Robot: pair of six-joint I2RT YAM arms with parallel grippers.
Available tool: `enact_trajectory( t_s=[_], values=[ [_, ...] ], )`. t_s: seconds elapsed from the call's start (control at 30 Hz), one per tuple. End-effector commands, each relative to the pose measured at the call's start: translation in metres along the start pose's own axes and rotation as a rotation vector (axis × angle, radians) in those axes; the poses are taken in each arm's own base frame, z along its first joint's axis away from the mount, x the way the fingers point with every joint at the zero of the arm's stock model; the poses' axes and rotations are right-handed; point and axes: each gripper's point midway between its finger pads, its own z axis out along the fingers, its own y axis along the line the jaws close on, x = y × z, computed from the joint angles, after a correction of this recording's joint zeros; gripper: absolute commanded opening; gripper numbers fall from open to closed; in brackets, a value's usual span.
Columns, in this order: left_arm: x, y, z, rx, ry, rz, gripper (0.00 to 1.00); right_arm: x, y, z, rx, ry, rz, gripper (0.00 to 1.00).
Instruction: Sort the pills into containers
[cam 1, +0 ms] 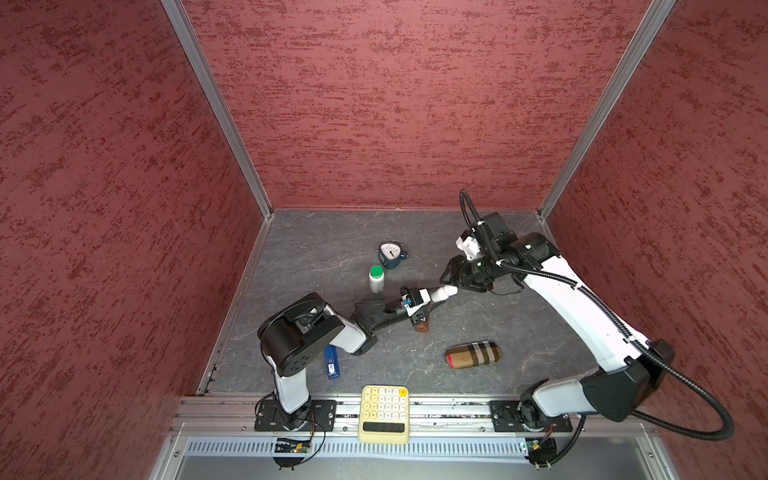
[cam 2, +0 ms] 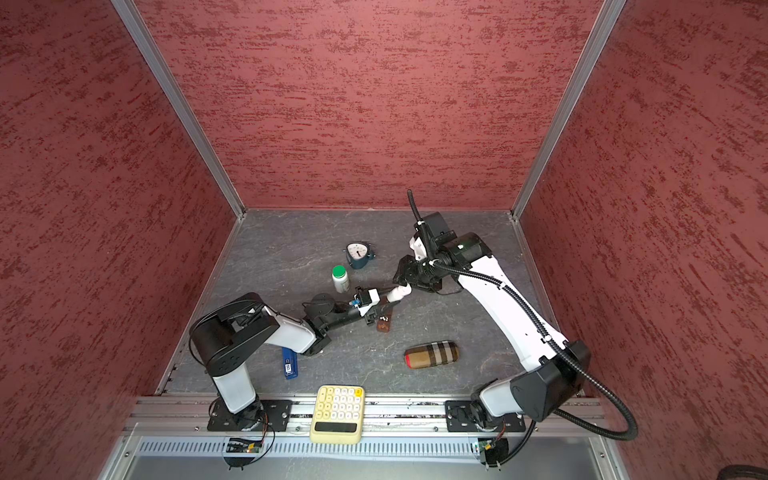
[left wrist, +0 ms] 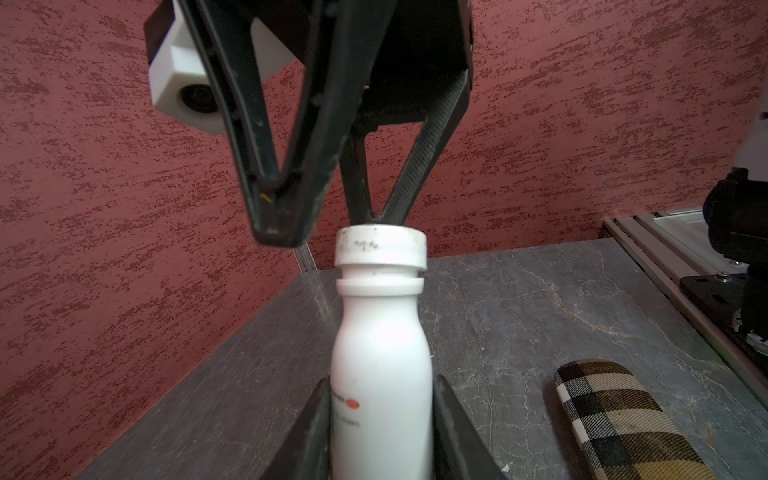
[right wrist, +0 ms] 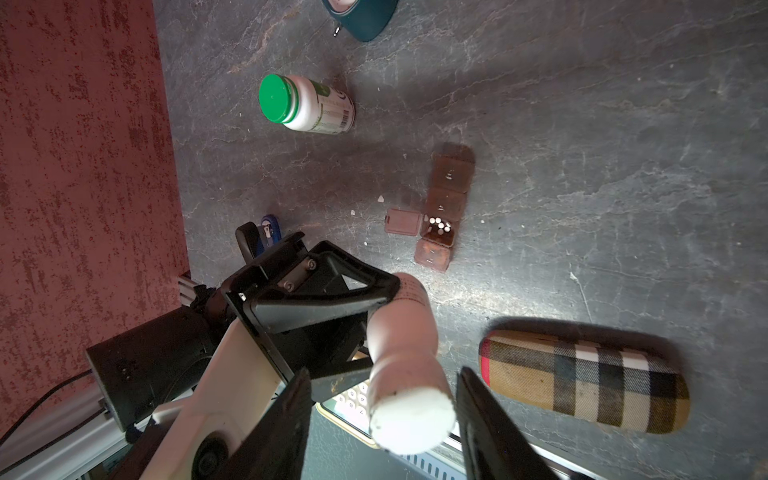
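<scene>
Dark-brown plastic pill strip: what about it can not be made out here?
- Both top views: the left end effector with its white plastic bottle covers most of the dark-brown strip; only one end shows.
- Right wrist view: shut lids hide three compartments' contents; the white pills in the open one are too small to count.
- Left wrist view: the strip falls outside the frame.

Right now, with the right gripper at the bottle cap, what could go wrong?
1. The right gripper stands open around the cap; closing off-centre could slip.
2. The left gripper holds the bottle roughly sideways above the table; uncapped, its contents may spill past the organizer, which has one lid open.
</scene>
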Motion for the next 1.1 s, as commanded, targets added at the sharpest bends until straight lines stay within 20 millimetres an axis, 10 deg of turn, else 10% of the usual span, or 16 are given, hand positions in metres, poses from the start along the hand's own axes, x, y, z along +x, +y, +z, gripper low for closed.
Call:
enact_trajectory(
  t_s=[0.0, 0.47, 1.07],
  values=[
    [-0.007, 0.005, 0.001, -0.012, -0.022, 0.008, 0.00, 0.012, 0.009, -0.009, -0.032, 0.013, -0.024, 0.56],
    [-0.010, 0.009, -0.002, -0.021, -0.026, 0.011, 0.00, 0.024, 0.007, -0.013, -0.005, 0.026, -0.040, 0.57],
    [-0.014, 0.008, -0.003, -0.016, -0.034, 0.005, 0.00, -0.016, 0.010, -0.001, 0.071, -0.012, -0.086, 0.64]
  ],
)
